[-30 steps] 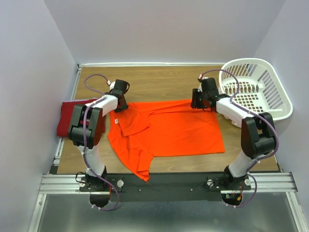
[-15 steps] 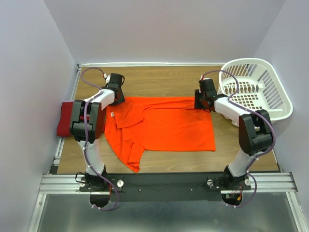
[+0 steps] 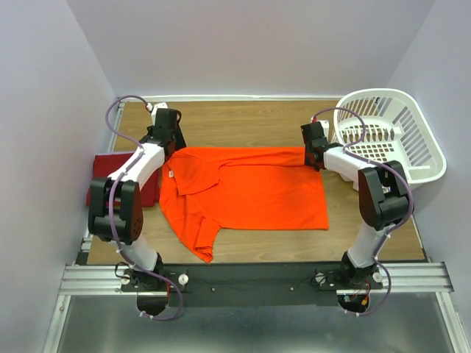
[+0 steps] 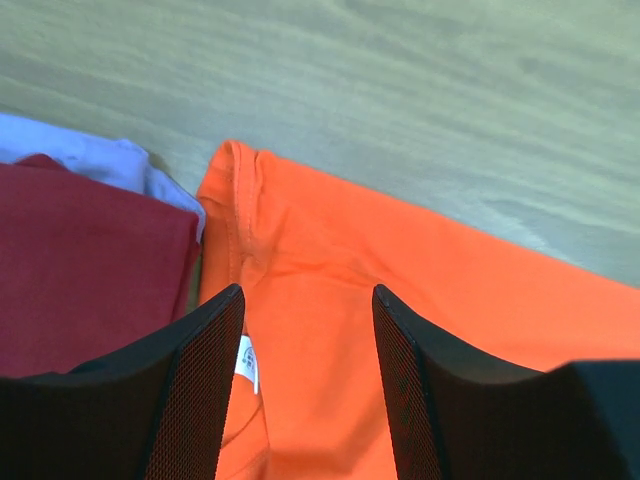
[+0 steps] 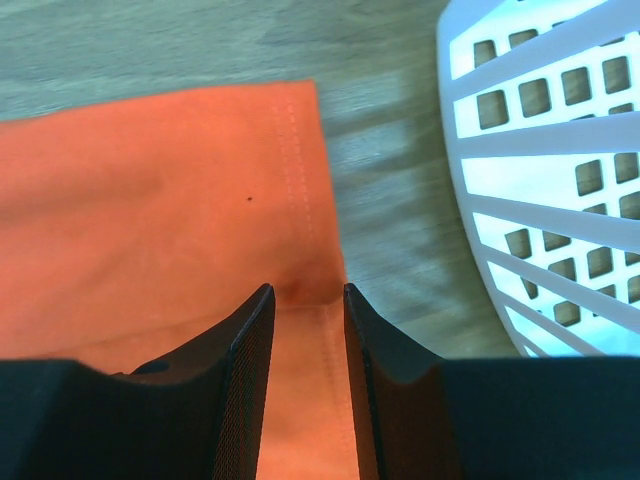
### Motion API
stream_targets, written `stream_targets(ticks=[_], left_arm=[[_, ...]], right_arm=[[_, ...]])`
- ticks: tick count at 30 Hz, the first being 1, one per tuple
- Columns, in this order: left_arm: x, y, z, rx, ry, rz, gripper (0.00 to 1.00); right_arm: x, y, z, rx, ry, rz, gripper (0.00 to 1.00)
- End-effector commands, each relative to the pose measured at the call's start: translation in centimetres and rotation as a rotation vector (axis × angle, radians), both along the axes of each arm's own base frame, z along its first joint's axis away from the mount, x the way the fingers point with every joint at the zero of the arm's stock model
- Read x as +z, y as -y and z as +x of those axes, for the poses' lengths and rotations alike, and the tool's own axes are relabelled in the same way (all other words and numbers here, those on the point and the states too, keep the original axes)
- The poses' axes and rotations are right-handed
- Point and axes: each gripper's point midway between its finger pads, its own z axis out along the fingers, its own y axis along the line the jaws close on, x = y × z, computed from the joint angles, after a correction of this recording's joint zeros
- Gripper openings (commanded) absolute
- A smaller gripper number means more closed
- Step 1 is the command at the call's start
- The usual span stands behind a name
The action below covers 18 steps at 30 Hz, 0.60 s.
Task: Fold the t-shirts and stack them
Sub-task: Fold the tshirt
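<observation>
The bright orange-red t-shirt [image 3: 250, 187] lies spread flat on the wooden table, its collar at the left, with a small white neck label [image 4: 247, 362]. The dark crimson t-shirt [image 3: 99, 173] lies folded at the table's left edge and also shows in the left wrist view [image 4: 90, 260]. My left gripper [image 3: 169, 141] hovers open over the orange shirt's far left corner [image 4: 308, 290], holding nothing. My right gripper [image 3: 311, 151] is at the far right corner, its jaws a narrow gap apart with the hemmed edge lying between them [image 5: 307, 288].
The white lattice laundry basket [image 3: 412, 132] stands at the back right, close beside my right gripper [image 5: 540, 150]. Bare wood runs behind the shirt. One sleeve hangs toward the table's near edge [image 3: 202, 246].
The orange shirt was pulled toward the back and flattened a second ago, and has lain still since. My left gripper has drawn back off the corner; the right has shifted and turned.
</observation>
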Motion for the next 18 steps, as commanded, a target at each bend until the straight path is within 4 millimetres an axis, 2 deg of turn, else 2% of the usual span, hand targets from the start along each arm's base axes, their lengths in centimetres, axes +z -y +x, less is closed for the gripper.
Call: stream_targets(ticks=[1, 7, 14, 18], left_arm=[[-3.5, 0.4, 0.3, -0.027, -0.091, 0.015, 0.62], [-6.4, 0.4, 0.7, -0.023, -0.157, 0.029, 0.61], [-7.5, 0.1, 0.5, -0.012, -0.183, 0.049, 0.61], [-8.0, 0.0, 0.5, -0.01, -0.195, 0.055, 0.61]], right_arm=[[0.4, 1.8, 0.5, -0.078, 0.021, -0.067, 0.4], [-0.2, 2.1, 0.1, -0.08, 0.003, -0.051, 0.4], [-1.0, 1.8, 0.2, -0.058, -0.022, -0.022, 0.4], [-1.4, 1.6, 0.3, -0.05, -0.031, -0.011, 0.33]])
